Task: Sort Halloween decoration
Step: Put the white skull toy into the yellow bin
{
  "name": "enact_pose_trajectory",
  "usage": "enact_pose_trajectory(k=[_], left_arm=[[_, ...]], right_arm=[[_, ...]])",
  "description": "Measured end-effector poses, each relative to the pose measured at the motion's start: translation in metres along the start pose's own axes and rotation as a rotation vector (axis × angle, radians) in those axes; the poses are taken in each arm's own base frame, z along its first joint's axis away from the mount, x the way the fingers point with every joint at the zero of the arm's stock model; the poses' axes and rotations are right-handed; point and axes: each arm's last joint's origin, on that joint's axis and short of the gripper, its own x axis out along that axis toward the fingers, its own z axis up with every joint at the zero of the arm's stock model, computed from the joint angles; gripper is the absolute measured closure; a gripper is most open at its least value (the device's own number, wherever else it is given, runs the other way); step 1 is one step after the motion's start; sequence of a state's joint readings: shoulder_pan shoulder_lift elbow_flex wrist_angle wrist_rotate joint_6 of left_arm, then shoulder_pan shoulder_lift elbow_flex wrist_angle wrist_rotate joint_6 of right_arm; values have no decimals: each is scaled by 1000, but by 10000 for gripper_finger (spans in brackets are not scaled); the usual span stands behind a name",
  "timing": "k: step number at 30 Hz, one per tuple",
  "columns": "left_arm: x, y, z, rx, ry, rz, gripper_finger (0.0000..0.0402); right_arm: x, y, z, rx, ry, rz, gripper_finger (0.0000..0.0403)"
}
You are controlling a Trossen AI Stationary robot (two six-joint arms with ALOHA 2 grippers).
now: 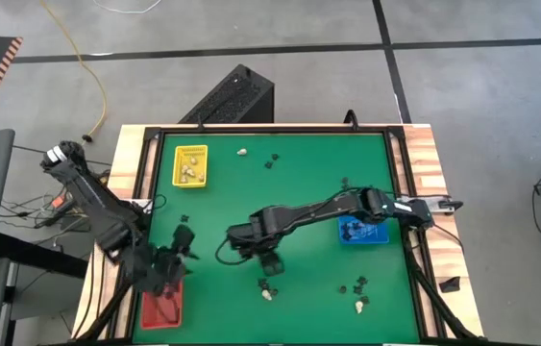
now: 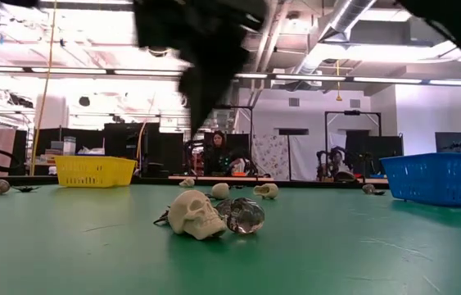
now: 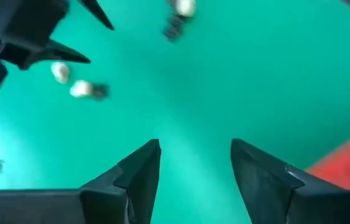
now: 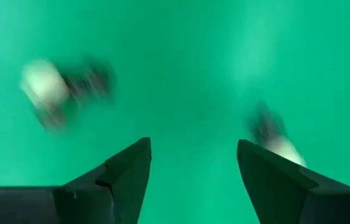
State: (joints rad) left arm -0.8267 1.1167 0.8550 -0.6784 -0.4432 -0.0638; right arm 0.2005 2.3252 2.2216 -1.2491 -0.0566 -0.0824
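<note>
While the right hand hovers with fingers apart over the desk, a cream skull and black trinket sit touching — it might pinch both together.

No text, label, brand, number or sign can be read anywhere in these views: the yellow tray, the blue tray and the red tray show plain sides, the green table mat is unmarked, the cream skull trinket bears no lettering, and anything posted in the room behind the table is too small and blurred to make out
</note>
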Motion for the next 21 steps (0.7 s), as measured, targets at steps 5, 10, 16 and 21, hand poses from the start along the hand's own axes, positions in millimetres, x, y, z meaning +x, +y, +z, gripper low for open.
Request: enact_pose_trajectory(k=[5,10,16,21], left_arm=[[20,34,-18,26,-291,127,237],[38,68,-48,46,-609,215,251],[43,92,-81,-5,-730,339,252],[46,102,-99,-27,-697,412,252]], right_arm=[[-11,3,-39,64,36,-136,132],[-15,-1,-80,139,-222,-168,132],[9,-30,-124,304,-442,-197,132],[33,-41,-145,407,-403,-199,132]])
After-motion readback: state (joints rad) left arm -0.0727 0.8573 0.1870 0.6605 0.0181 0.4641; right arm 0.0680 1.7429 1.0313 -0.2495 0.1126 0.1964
